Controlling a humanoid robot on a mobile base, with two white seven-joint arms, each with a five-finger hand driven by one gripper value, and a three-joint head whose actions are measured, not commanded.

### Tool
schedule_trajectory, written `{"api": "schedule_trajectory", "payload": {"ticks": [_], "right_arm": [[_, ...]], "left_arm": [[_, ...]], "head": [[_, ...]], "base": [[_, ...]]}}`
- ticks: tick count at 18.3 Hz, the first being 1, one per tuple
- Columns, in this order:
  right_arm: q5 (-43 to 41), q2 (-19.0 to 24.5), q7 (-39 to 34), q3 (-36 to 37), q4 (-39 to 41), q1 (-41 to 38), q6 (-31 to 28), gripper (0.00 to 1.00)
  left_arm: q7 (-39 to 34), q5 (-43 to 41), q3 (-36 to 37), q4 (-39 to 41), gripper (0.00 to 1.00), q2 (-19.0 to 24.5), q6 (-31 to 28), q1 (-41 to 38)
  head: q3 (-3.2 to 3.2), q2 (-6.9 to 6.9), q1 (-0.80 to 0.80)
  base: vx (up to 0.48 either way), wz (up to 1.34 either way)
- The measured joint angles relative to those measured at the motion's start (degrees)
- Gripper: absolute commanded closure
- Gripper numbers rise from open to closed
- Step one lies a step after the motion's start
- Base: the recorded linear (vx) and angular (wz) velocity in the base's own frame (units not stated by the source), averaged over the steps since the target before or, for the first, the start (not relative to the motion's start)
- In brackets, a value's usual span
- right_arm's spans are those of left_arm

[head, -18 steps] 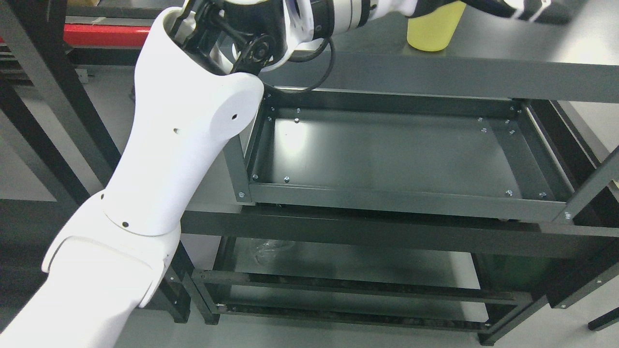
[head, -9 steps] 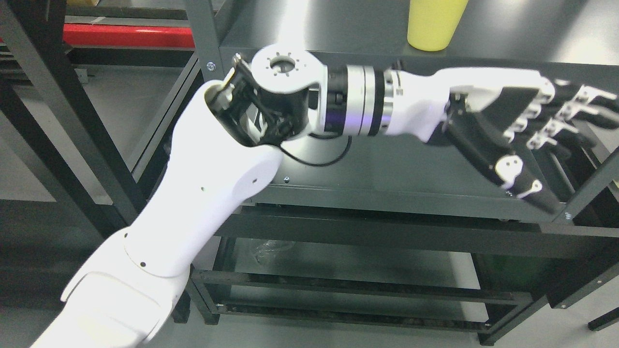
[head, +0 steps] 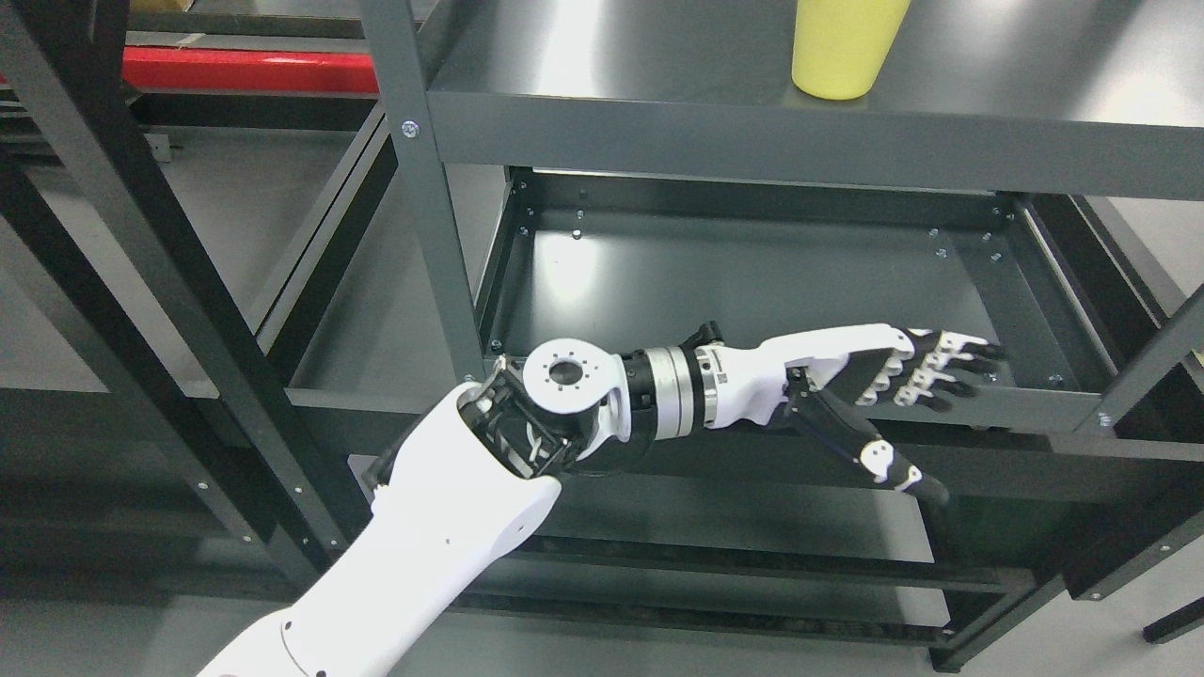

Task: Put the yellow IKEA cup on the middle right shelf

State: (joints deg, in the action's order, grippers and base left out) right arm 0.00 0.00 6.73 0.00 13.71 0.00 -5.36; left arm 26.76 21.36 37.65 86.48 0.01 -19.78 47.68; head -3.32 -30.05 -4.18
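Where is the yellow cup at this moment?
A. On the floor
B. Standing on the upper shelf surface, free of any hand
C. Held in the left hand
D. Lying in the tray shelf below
B. The yellow cup stands upright on the upper shelf, while the left hand, fingers spread and empty, is lower, in front of the tray shelf.

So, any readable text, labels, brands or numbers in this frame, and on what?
None can be read.
Yellow cup: no print or brand visible on the part in view.
Left hand: a small dark mark on the wrist cuff, too small to read.
Shelf frame: bare metal, no labels.
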Motion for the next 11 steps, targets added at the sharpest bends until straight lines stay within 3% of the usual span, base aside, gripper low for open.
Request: {"api": "schedule_trajectory", "payload": {"ticks": [4, 7, 11], "right_arm": [[0.00, 0.00, 0.07, 0.00, 0.00, 0.01, 0.00, 0.01], [0.00, 0.00, 0.27, 0.00, 0.00, 0.00, 0.00, 0.01], [0.00, 0.00, 0.22, 0.00, 0.00, 0.00, 0.01, 0.01]], "left_arm": [[-16.55, -8.47, -3.30, -2.19, 0.02, 0.00, 10.77, -6.67], [-20.37, -11.94, -6.67, -3.12, 0.02, 0.00, 18.00, -10.62], [-22.01, -14.66, -11.12, -2.94, 0.02, 0.00, 21.50, -15.45]], "head": [[0.00, 0.00, 0.00], [0.00, 0.00, 0.00], [0.00, 0.00, 0.00]], "base": [[0.000, 0.00], [0.000, 0.00], [0.000, 0.00]]}}
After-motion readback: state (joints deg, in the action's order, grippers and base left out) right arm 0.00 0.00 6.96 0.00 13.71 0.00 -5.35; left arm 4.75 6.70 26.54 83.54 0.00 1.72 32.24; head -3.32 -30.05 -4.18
